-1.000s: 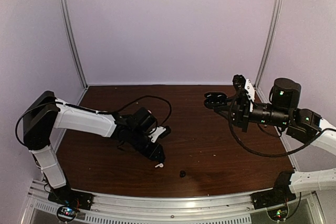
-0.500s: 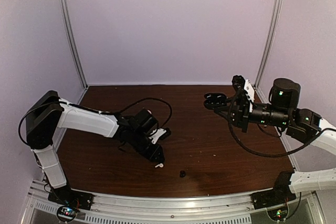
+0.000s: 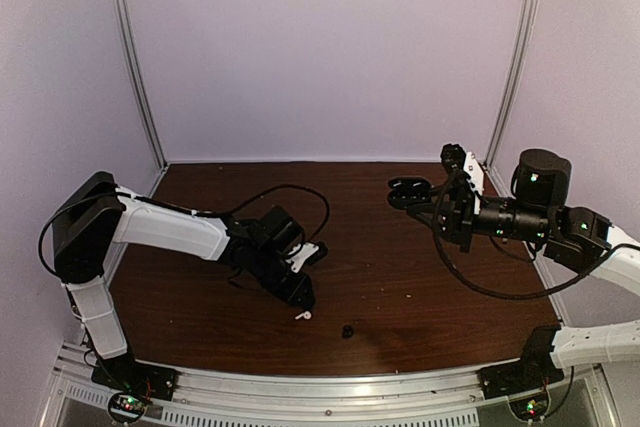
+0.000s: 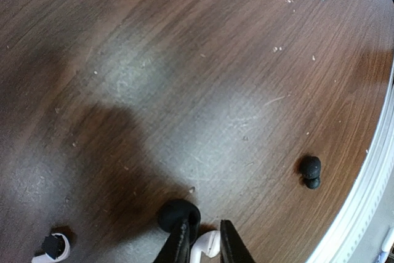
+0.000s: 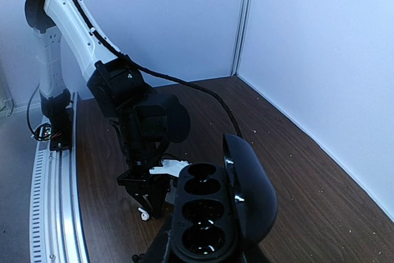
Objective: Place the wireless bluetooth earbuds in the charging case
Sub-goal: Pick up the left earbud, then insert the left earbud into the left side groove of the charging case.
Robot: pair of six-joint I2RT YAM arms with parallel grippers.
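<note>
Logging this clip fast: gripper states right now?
Left gripper: fingers nearly together; hold cannot be told.
Right gripper: closed on the charging case.

We saw a dark brown wood-grain surface (image 3: 400,267), scuffed pale in patches and dotted with light specks (image 4: 278,48), with a metal rail (image 3: 300,385) along its near edge. One tiny black earbud (image 4: 309,171) lay alone close to that edge. It was well apart from a white stemmed earbud (image 4: 207,244) and a black rounded piece (image 4: 177,212) just beside it, perhaps the other earbud, though we could not be sure. Another white earbud (image 4: 52,246) lay at the lower left of the left wrist view.
</note>
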